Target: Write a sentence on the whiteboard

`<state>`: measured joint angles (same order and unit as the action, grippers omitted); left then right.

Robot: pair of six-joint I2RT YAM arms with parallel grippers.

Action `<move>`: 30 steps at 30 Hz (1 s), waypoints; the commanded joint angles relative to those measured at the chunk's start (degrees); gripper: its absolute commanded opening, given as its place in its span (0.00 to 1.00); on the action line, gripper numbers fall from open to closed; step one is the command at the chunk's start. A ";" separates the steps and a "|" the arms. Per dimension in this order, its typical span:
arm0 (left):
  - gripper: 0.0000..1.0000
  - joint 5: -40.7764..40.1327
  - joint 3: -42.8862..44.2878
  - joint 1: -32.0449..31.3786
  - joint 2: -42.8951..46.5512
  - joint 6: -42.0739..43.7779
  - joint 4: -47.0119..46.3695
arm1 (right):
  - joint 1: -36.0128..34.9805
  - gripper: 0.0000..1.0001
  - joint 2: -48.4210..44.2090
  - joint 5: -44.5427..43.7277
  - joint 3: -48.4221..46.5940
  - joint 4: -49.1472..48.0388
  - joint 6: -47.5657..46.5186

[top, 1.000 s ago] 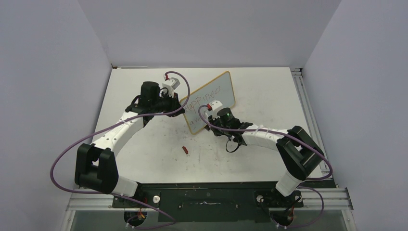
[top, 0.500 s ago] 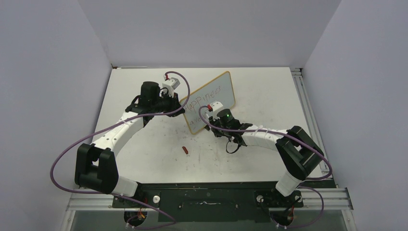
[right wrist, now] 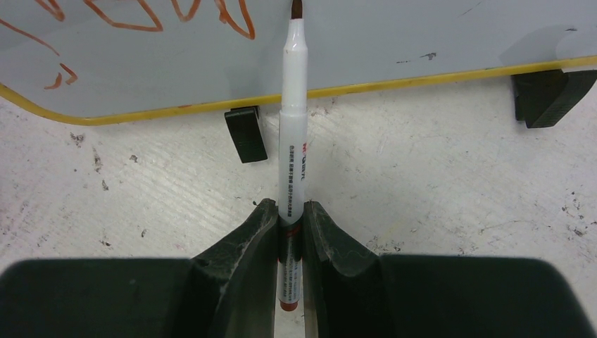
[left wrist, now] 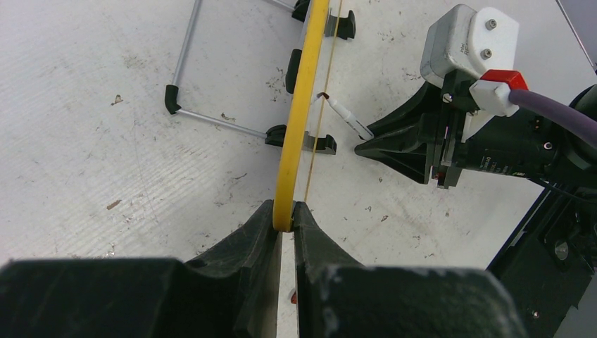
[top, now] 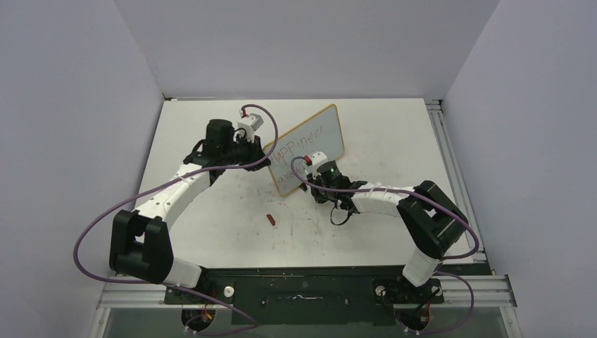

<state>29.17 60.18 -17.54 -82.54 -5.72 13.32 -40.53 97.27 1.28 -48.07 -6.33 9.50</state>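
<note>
Red marker strokes of the sentence (top: 301, 141) slant across the whiteboard (right wrist: 422, 35), which stands upright mid-worktop (right wrist: 436, 176). My right hand (right wrist: 290, 210) is clamped on the marker (right wrist: 293, 141), its tip seemingly touching the whiteboard to write. My left hand (left wrist: 283, 211) pinches the whiteboard's edge to steady it.

One whiteboard (top: 324, 130), one marker (right wrist: 293, 141), one red object (top: 272, 220), one left tool (left wrist: 283, 215), one right tool (right wrist: 291, 209).

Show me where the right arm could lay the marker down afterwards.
Bare table right of the whiteboard, out to the rail; also the near strip between the red cap and the right arm. Crowded at the board's near-left end: left fingers clamp its frame, right fingers hold the marker.
</note>
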 commanded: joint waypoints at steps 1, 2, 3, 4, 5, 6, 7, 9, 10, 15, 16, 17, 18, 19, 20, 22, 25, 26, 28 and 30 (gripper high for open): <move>0.00 0.79 1.51 -0.30 1.86 0.71 -1.17 | 0.22 0.05 -0.32 0.17 0.00 -1.52 -0.49; 0.00 0.80 1.52 -0.30 1.86 0.71 -1.16 | 0.11 0.05 -0.31 0.58 -0.13 -1.40 -0.79; 0.00 0.79 1.52 -0.30 1.93 0.71 -1.13 | 0.03 0.05 -0.33 0.98 -0.31 -1.19 -1.12; 0.00 0.72 1.40 -0.30 1.88 0.72 -1.22 | -0.08 0.05 -0.26 1.17 -0.28 -1.15 -1.43; 0.00 0.65 1.35 -0.30 1.82 0.71 -1.29 | -0.17 0.05 -0.31 1.55 -0.27 -1.20 -1.70; 0.00 0.57 1.26 -0.30 1.66 0.71 -1.30 | -0.29 0.05 -0.25 1.96 -0.19 -1.17 -1.90; 0.00 0.54 1.40 -0.30 1.42 0.75 -1.26 | -0.43 0.05 -0.23 2.19 -0.06 -1.22 -2.05; 0.00 0.57 1.51 -0.31 0.97 0.84 -0.87 | -0.64 0.05 -0.30 2.50 0.20 -1.31 -2.28; 0.00 0.48 1.52 -0.30 0.91 0.88 -0.89 | -0.87 0.05 -0.36 2.44 0.49 -1.52 -2.25; 0.00 0.36 1.69 -0.30 0.89 0.97 -0.80 | -1.69 0.05 -1.41 0.97 1.43 -1.68 -2.08; 0.00 0.36 1.73 -0.30 0.96 0.97 -0.80 | -1.85 0.05 -2.15 0.20 1.67 -1.72 -1.89; 0.00 0.36 1.75 -0.30 0.98 0.97 -0.80 | -1.85 0.05 -3.03 -0.46 1.91 -1.90 -1.61; 0.00 0.43 1.73 -0.30 1.00 0.97 -0.84 | -1.94 0.05 -4.05 -1.01 2.13 -1.97 -1.26; 0.00 0.53 1.67 -0.30 1.04 0.90 -0.76 | -1.97 0.05 -5.01 -2.48 2.35 -1.94 -0.74; 0.00 0.54 1.75 -0.30 0.91 0.88 -0.80 | -1.97 0.05 -6.11 -3.47 2.51 -1.82 -0.37; 0.00 0.71 1.79 -0.30 1.02 0.88 -0.80 | -2.00 0.05 -8.36 -4.70 2.66 -1.41 0.31; 0.00 0.88 1.70 -0.30 1.08 0.79 -0.80 | -1.71 0.05 -10.23 -5.41 2.03 0.36 0.86; 0.00 0.89 1.73 -0.37 1.11 0.79 -0.76 | -1.50 0.05 -10.51 -5.18 1.64 1.10 0.87; 0.00 0.90 1.67 -0.39 1.49 0.79 -0.83 | -0.60 0.05 -10.94 -4.01 1.26 2.00 0.79; 0.00 0.64 1.40 -0.39 1.68 0.79 -1.03 | 0.46 0.05 -11.20 -2.49 0.84 2.62 0.54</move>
<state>29.17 60.18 -17.58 -82.54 -5.72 13.34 -41.89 87.85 -1.67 -45.45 -5.28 9.65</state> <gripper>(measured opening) 0.085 0.158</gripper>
